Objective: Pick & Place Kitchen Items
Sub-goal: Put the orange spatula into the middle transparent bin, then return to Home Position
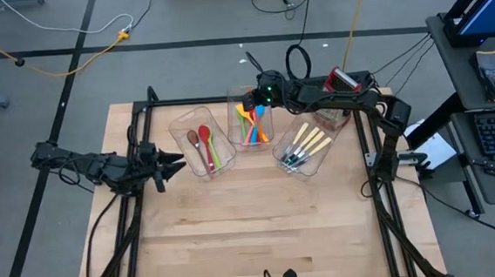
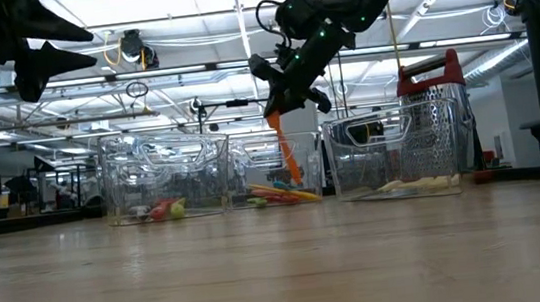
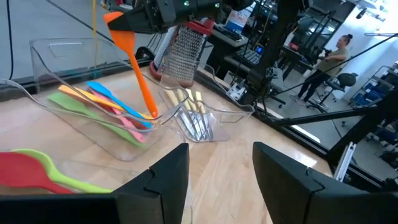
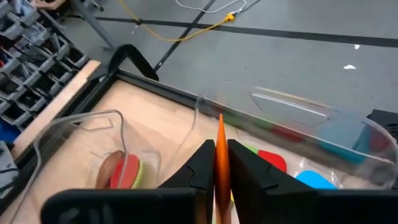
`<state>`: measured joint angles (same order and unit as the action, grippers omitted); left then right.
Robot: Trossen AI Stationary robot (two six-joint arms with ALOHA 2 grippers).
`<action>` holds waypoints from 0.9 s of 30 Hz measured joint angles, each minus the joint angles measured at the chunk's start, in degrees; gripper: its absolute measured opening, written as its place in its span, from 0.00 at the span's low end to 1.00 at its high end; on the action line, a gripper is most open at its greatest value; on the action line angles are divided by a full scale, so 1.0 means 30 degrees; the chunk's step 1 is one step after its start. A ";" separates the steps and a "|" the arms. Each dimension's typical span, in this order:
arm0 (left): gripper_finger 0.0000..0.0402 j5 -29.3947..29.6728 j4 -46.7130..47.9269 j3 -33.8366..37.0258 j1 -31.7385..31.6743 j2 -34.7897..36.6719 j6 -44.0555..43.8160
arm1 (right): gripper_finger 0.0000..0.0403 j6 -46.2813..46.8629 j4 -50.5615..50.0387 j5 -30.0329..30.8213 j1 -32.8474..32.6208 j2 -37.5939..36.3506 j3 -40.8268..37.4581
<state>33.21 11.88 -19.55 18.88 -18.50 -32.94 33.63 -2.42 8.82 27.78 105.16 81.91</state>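
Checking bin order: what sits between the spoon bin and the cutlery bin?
The spatula bin, seen in the high view, between spoon bin and cutlery bin.

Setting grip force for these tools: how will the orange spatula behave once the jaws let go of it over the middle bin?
The orange spatula hangs straight from the right gripper, so it is probably stiff and light. Its lower end sits among the other spatulas in the middle bin, so it will likely tip over onto them. It looks smooth, perhaps slippery.

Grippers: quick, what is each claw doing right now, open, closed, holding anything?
Left gripper: open, empty.
Right gripper: closed on the orange spatula, over the middle bin.
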 joint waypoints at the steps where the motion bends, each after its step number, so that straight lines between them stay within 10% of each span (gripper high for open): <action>1: 0.45 0.0000 0.0000 0.0000 -0.0002 0.0000 0.0021 | 0.08 -0.0007 -0.0122 0.0006 -0.0016 0.0001 0.0000; 17: 0.45 0.0000 0.0007 0.0000 -0.0002 0.0000 0.0589 | 0.27 0.0487 0.0511 -0.0058 -0.0091 -0.0217 -0.0555; 27: 0.45 -0.0028 0.0013 0.0000 0.0000 0.0007 0.0753 | 0.16 -0.3048 0.2199 0.0987 -0.1452 -0.2917 -0.0568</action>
<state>33.13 11.92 -19.55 18.88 -18.48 -30.68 24.49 4.18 11.78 23.42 96.41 80.20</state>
